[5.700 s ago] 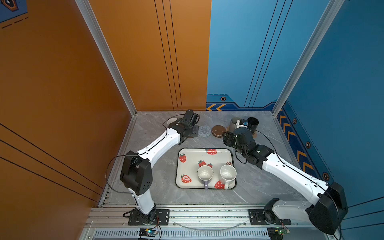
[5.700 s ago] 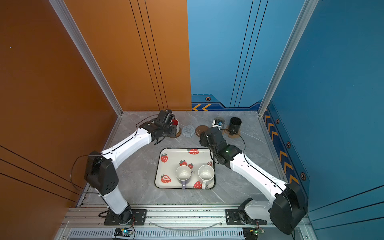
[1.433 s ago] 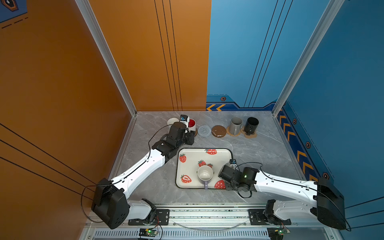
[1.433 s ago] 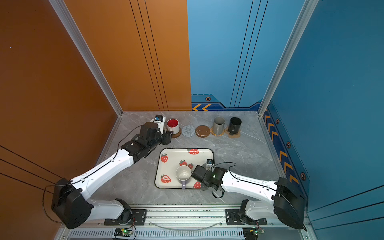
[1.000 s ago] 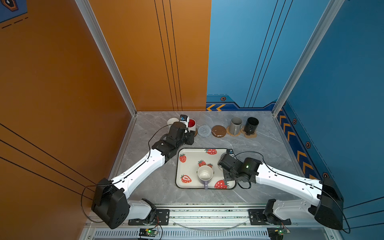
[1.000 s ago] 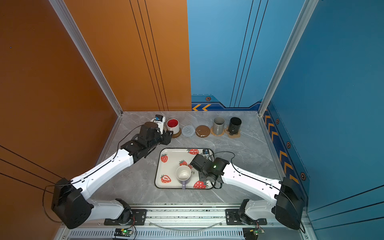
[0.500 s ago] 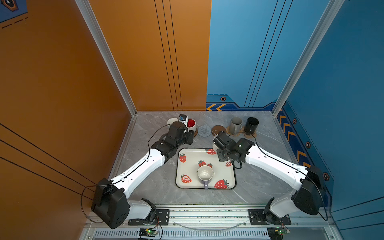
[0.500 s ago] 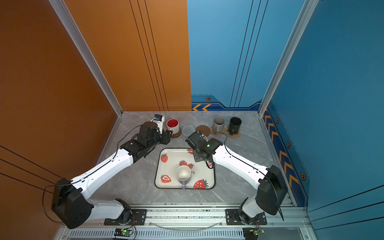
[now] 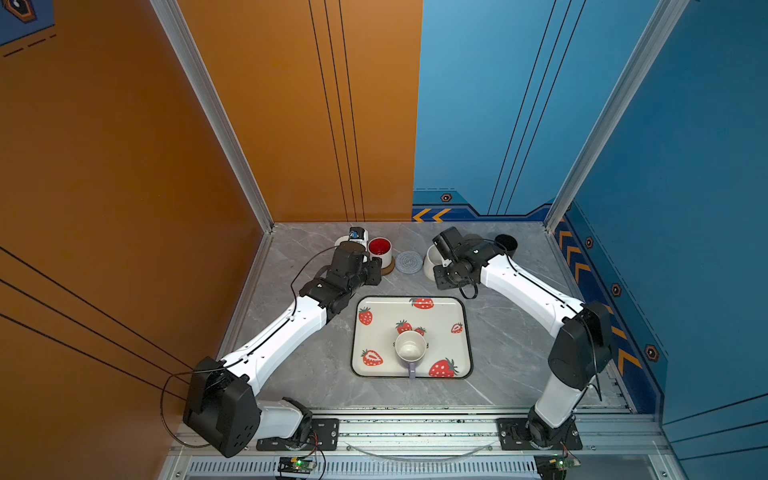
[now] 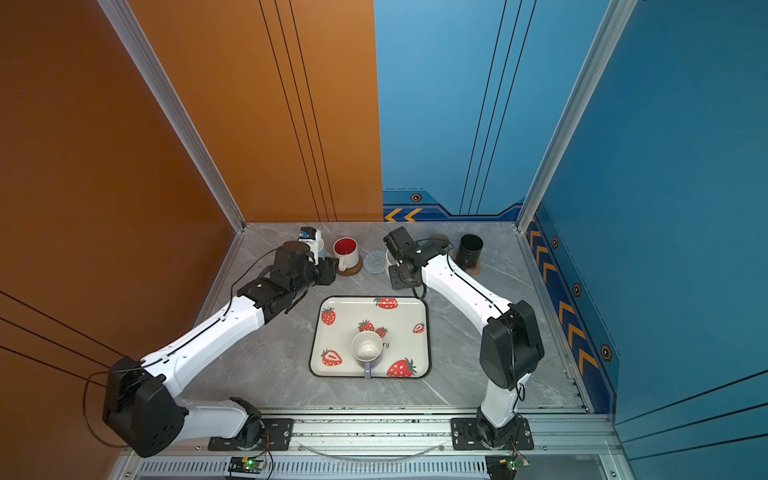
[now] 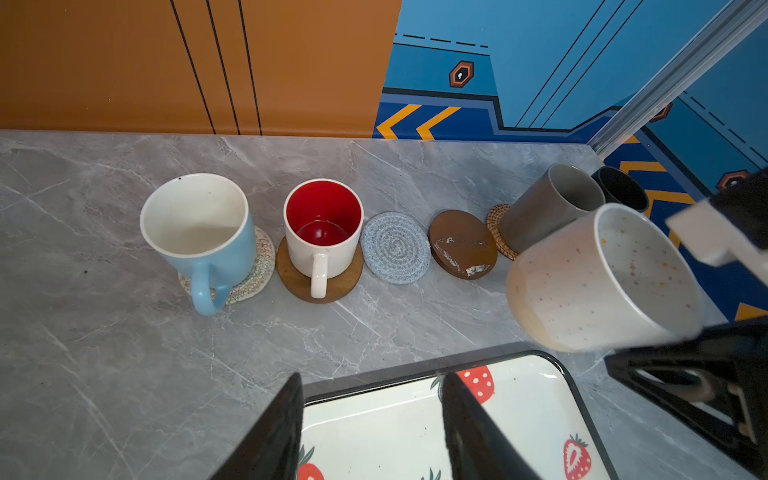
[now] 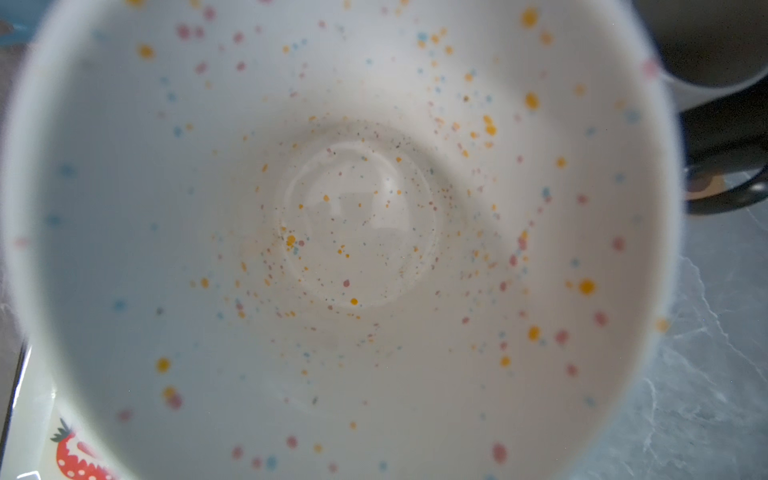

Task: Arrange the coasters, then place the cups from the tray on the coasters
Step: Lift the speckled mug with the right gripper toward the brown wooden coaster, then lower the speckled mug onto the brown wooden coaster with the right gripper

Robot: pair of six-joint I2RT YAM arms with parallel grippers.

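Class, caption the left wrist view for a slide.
A speckled mug held tilted beside a bare wooden coaster and grey woven coaster.

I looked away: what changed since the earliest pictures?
The right gripper took the speckled mug off the tray and carried it back toward the bare wooden coaster. The left gripper, open, drew back from the red-lined mug. The lavender mug stayed on the tray.

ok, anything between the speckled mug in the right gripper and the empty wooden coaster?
Nothing visible. The wooden coaster lies bare; the speckled mug hangs tilted near it. The grey mug stands close by.
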